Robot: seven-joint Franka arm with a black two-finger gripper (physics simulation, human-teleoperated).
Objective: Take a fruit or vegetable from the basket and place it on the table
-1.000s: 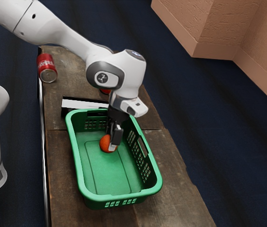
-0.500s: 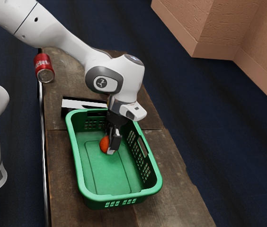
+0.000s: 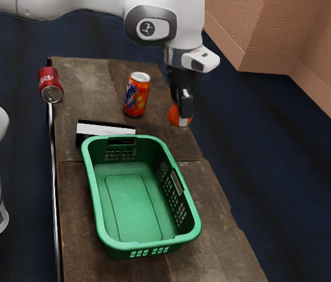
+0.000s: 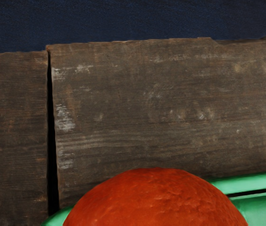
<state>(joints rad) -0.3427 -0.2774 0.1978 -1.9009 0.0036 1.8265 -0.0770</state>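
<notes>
Orange [image 3: 174, 116], pinched in the gripper [image 3: 181, 116], hangs higher than the basket [image 3: 118, 251]. The table [image 3: 218, 235] ends close beside the basket, so rolling could carry the fruit off; lowered too soon, it might catch the basket's rim; curved skin could slip.
</notes>
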